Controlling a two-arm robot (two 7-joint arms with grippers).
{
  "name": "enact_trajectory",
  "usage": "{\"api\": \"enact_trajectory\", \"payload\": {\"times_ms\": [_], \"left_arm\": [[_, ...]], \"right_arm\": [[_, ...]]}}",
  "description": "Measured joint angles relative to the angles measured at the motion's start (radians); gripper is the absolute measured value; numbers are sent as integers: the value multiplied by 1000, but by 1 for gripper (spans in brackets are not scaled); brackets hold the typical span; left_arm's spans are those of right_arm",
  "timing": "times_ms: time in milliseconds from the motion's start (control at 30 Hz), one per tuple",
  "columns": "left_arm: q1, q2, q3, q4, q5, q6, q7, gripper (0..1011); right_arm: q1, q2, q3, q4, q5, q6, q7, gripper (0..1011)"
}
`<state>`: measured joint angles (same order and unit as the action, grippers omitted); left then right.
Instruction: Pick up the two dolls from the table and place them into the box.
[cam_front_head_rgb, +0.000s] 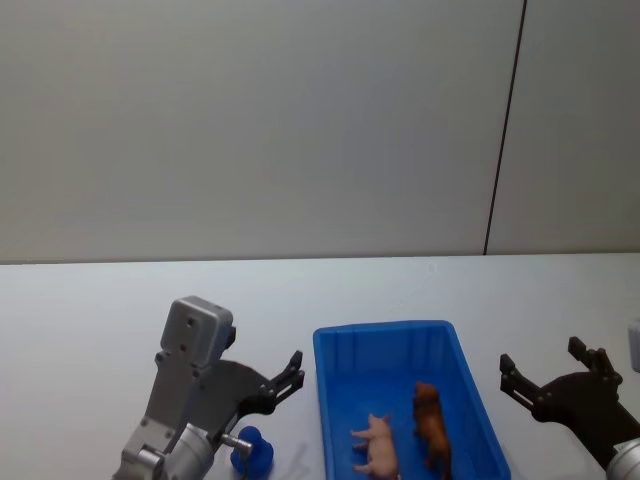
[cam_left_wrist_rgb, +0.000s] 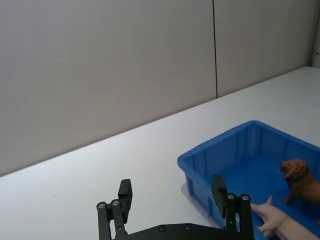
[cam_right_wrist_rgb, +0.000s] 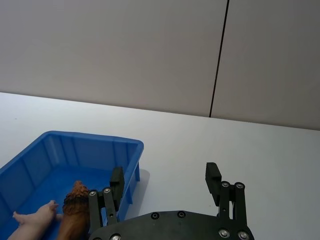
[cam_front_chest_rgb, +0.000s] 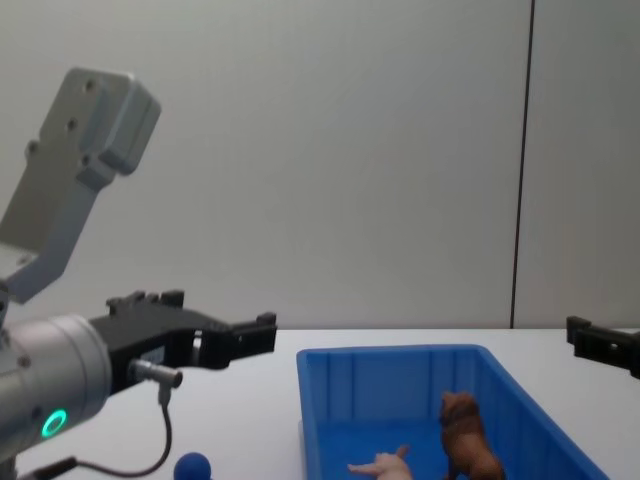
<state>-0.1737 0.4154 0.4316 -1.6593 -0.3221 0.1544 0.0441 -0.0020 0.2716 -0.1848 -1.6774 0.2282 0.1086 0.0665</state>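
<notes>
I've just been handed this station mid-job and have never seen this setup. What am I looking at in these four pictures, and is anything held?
It is a two-armed robot at a white table. The head view looks down from above, the chest view looks across from lower down, and each wrist view rides on that arm's wrist, looking forward. The left gripper hovers left of the blue box, the right gripper right of it. Both are open and hold nothing. The brown doll and the pink doll are already inside the box, side by side.
</notes>
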Motion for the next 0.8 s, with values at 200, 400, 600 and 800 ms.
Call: {"api": "enact_trajectory", "payload": {"times_ms": [200,400,600,800], "left_arm": [[17,5,-4,11,-30,24,13,1001],[29,7,-6,29,-51,41,17,1001],[38,7,-8,50,-68,51,17,1001],[43,5,-10,69,-79,56,11,1001]], "right_arm": [[-1,1,1,0,1,-1,-1,1001],[-1,1,1,0,1,-1,-2,1001],[-2,2,2,0,2,-1,-3,1001],[-2,2,2,0,2,-1,-3,1001]]}}
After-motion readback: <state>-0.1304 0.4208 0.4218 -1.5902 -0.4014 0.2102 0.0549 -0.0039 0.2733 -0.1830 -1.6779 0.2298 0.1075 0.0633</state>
